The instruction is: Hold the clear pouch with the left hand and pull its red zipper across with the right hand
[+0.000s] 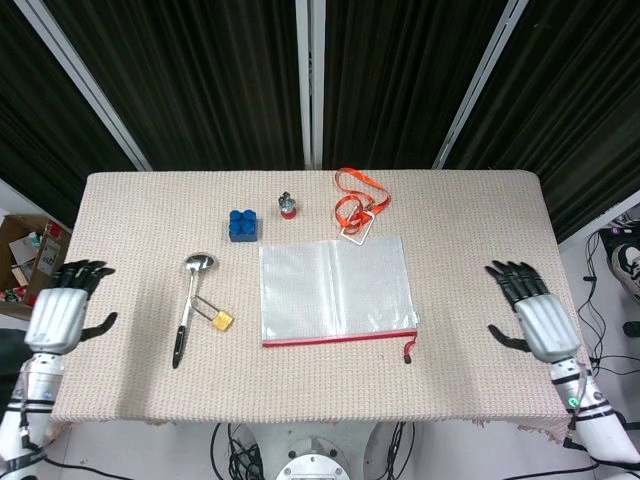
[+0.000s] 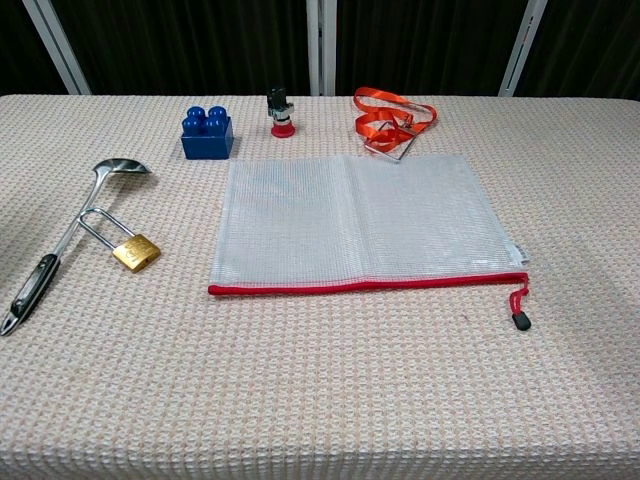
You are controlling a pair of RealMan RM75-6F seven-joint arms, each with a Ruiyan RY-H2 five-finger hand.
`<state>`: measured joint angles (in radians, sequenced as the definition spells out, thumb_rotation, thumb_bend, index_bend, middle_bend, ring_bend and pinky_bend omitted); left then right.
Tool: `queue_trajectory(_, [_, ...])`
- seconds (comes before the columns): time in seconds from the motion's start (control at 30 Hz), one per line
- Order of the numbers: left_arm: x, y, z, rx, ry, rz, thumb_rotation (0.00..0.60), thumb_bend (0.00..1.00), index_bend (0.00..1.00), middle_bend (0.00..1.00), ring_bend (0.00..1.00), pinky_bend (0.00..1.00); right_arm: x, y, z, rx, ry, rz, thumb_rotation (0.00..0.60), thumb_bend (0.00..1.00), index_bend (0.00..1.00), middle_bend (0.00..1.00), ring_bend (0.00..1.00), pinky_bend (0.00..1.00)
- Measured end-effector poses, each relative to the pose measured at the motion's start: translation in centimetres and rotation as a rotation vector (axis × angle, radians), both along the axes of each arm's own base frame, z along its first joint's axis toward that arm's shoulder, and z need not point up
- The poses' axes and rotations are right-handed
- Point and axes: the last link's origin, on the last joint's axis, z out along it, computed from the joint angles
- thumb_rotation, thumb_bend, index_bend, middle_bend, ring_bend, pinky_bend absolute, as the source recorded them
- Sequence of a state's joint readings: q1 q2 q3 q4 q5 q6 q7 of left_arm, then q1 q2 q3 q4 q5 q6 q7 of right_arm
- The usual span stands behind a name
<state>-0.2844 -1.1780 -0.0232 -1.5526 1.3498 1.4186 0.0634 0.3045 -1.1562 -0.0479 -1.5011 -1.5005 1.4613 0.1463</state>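
The clear pouch (image 1: 337, 290) (image 2: 360, 220) lies flat in the middle of the table. Its red zipper (image 1: 340, 339) (image 2: 365, 286) runs along the near edge. The red pull cord with a black tip (image 1: 408, 351) (image 2: 519, 308) trails off the pouch's right corner. My left hand (image 1: 58, 316) hangs at the table's left edge, fingers spread, holding nothing. My right hand (image 1: 533, 317) hovers at the right edge, also spread and empty. Both hands are far from the pouch and outside the chest view.
A ladle (image 1: 186, 309) (image 2: 62, 243) and a brass padlock (image 1: 220, 319) (image 2: 134, 250) lie left of the pouch. Behind it sit a blue brick (image 1: 241, 224) (image 2: 207, 132), a small red-based figure (image 1: 288, 205) (image 2: 281, 111) and an orange lanyard (image 1: 357, 206) (image 2: 393, 119).
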Motion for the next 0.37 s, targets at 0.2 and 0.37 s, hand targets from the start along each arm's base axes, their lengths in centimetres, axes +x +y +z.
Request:
queue_trajectory(0.2, [-3.1,-3.5,1.9,0.04,0.008,0.131,0.6,0.21,0.23,0.17,0.12,0.14,-2.4,2.9,3.4,-0.104,-0.032,-0.08,0.6,0.18,0.04,0.06,0.0,0.0])
queue_trajectory(0.37, [-3.6,-6.3,2.8,0.075,-0.028,0.162,0.6,0.21,0.23,0.17,0.12,0.14,-3.2,4.9,4.1,-0.101,-0.051,-0.11,0.6,0.18,0.04,0.05,0.0,0.0])
